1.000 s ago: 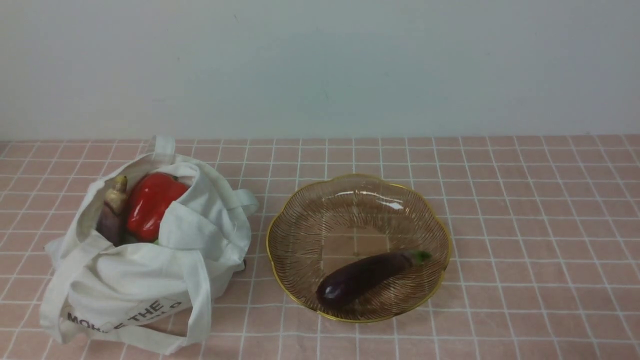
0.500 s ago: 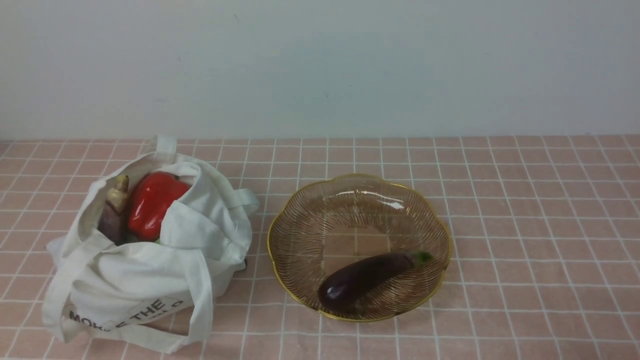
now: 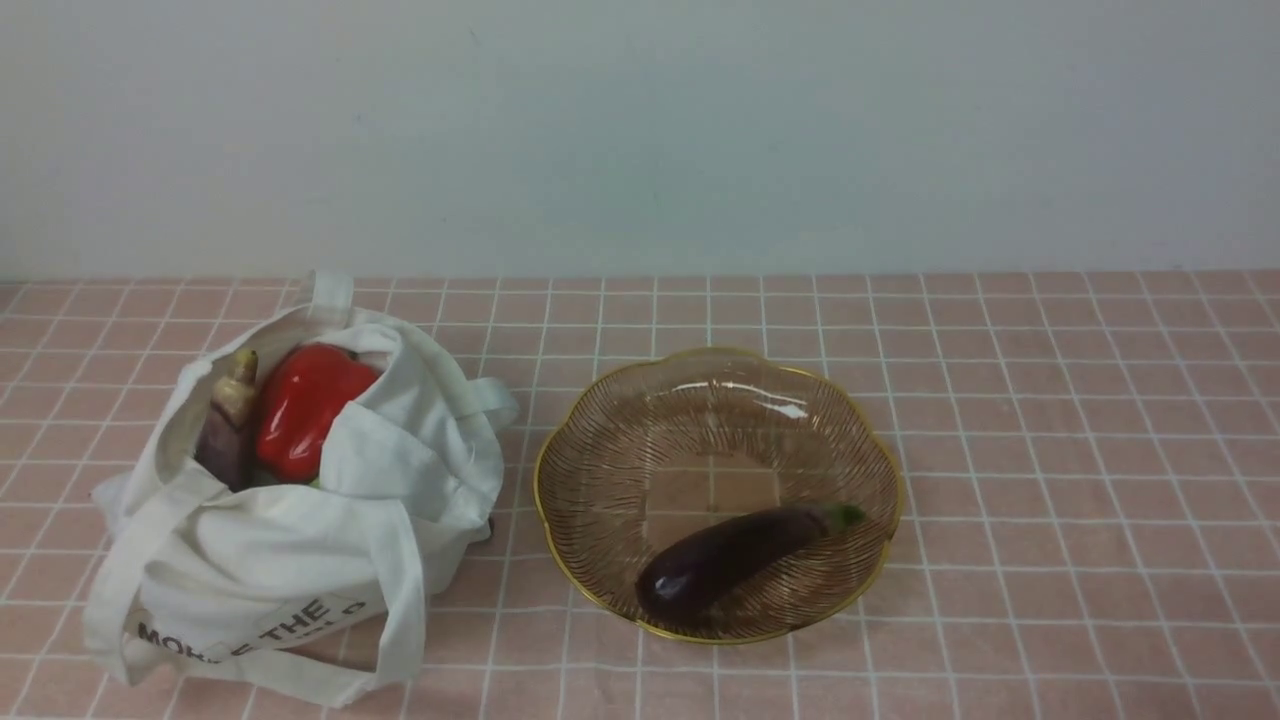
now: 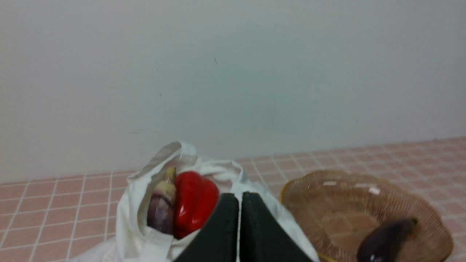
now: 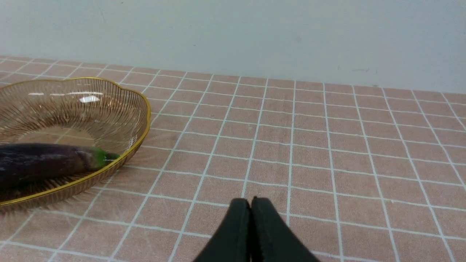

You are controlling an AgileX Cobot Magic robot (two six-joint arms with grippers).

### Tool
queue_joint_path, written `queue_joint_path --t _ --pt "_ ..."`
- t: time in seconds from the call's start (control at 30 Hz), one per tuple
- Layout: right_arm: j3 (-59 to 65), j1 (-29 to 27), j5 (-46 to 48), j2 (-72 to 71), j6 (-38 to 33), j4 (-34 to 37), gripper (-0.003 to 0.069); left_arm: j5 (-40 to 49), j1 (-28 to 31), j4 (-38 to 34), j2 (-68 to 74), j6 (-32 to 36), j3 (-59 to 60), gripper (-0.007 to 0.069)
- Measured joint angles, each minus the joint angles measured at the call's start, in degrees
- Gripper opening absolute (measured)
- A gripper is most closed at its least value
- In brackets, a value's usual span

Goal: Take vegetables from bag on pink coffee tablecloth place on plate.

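Observation:
The white tote bag point(image 3: 280, 560) sits at the left on the pink grid tablecloth point(image 3: 1050, 450). The red bell pepper point(image 3: 305, 405) and the small purplish-beige vegetable point(image 3: 225, 425) stick out of its mouth. The eggplant point(image 3: 730, 555) lies in the ribbed glass plate point(image 3: 600, 470), green stem to the right. Neither arm shows in the front view. In the left wrist view my left gripper point(image 4: 239, 198) is shut and empty, on the near side of the bag point(image 4: 134, 218) and the pepper point(image 4: 194, 202). In the right wrist view my right gripper point(image 5: 250, 203) is shut and empty over bare cloth, to the right of the plate point(image 5: 143, 123).
A plain pale wall point(image 3: 640, 130) runs along the back edge of the table. The cloth to the right of the plate carries nothing.
The view has shifted by a few pixels, so the bag and plate sit slightly to the right. The objects keep their places relative to one another.

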Motion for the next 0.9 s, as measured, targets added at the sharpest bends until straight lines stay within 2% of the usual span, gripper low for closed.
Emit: queue_joint_path --t 0.1,0.13,0.17,0.2,0.27,0.4,0.53,0.9 --pt "0.00 0.00 0.00 0.00 0.00 0.00 -0.0015 -5.49 7.77 -9.97 0.00 14.30 5.64 -0.0005" --pt "0.00 0.00 0.00 0.00 0.00 0.00 -0.0015 -5.49 7.77 -10.66 0.00 15.06 6.08 -0.0005" --pt "0.00 0.00 0.00 0.00 0.00 0.00 -0.0015 -10.04 12.70 -15.98 0.00 21.99 10.23 -0.0005" --pt "0.00 0.00 0.00 0.00 0.00 0.00 -0.0015 -10.04 13.16 -16.51 0.00 22.62 10.69 -0.0005" --pt "0.00 0.00 0.00 0.00 0.00 0.00 -0.0015 -13.98 17.96 -21.03 0.00 27.45 16.23 -0.0005" --pt "0.00 0.00 0.00 0.00 0.00 0.00 -0.0015 -15.20 22.06 -22.17 0.00 27.29 22.06 -0.0005" --pt "0.00 0.00 0.00 0.00 0.00 0.00 -0.0015 -14.03 22.20 -20.92 0.00 25.38 22.74 -0.0005" --pt "0.00 0.00 0.00 0.00 0.00 0.00 -0.0015 -12.18 22.20 -18.89 0.00 25.21 22.80 -0.0005"
